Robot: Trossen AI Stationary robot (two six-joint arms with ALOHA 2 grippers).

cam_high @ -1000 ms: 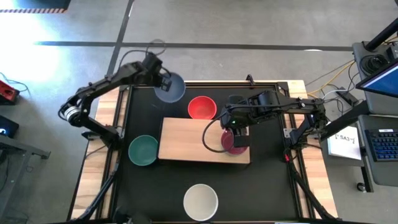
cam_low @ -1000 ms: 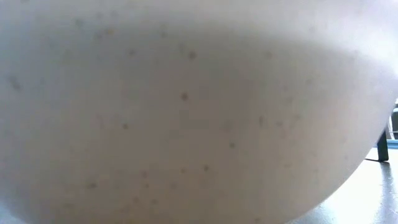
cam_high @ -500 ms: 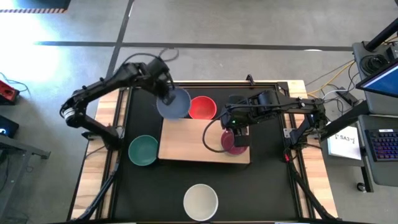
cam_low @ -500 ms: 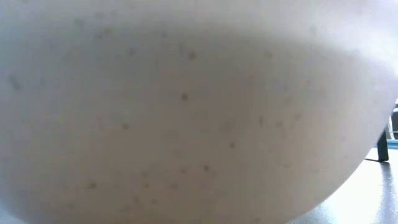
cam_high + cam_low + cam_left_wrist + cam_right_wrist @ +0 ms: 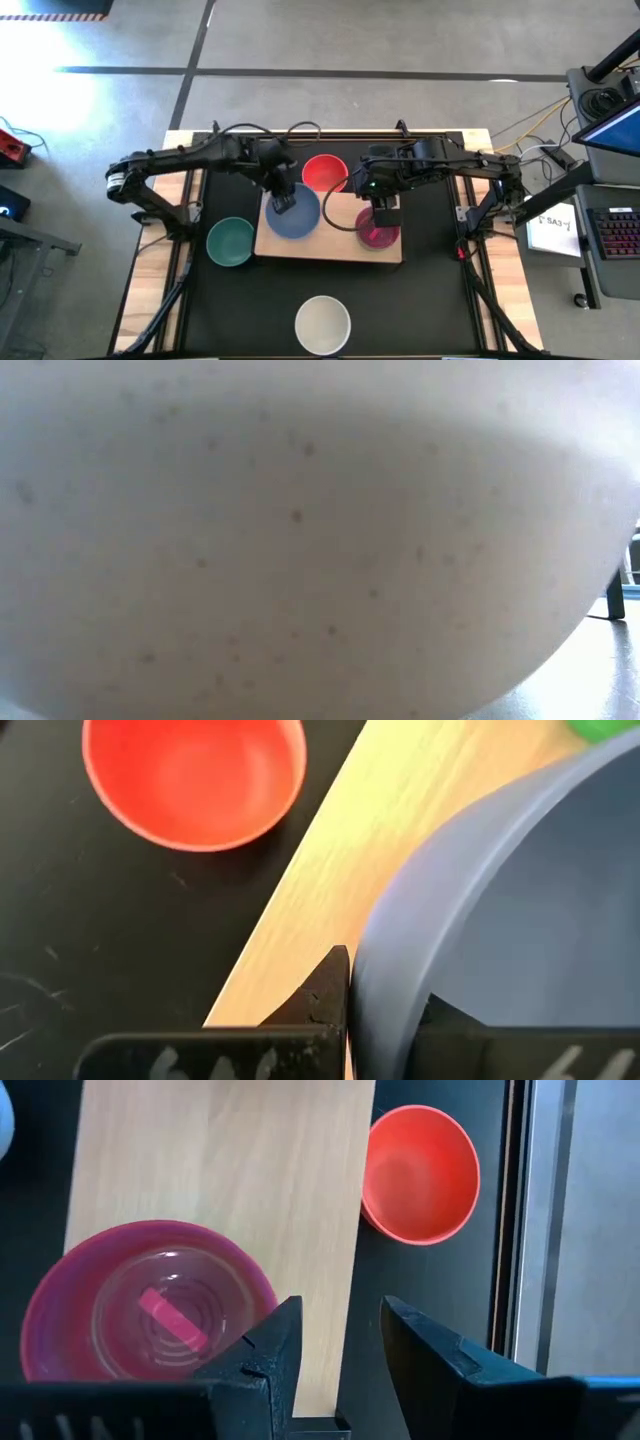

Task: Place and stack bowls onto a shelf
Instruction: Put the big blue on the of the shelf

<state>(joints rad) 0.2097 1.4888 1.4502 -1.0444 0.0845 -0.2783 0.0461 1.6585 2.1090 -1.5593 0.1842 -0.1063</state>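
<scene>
Left gripper (image 5: 284,203) carried the blue-grey bowl (image 5: 296,214) from behind the shelf (image 5: 340,240) onto it, rim pinched. Right gripper (image 5: 383,212) released, above the magenta bowl (image 5: 377,235). Low view: cream-white bowl (image 5: 300,540) only. Wrist views: red bowl (image 5: 192,780) off-shelf. Red, teal-green (image 5: 230,241), cream-white remain.

Not much to read from where I am. There's a white sheet (image 5: 556,222) off to my right beside the table with some dark print on it, but it's too small for me to make out. My left wrist camera shows pale marks along its mount (image 5: 210,1060), cut off and unreadable. The bowls and board carry no lettering I can see.
</scene>
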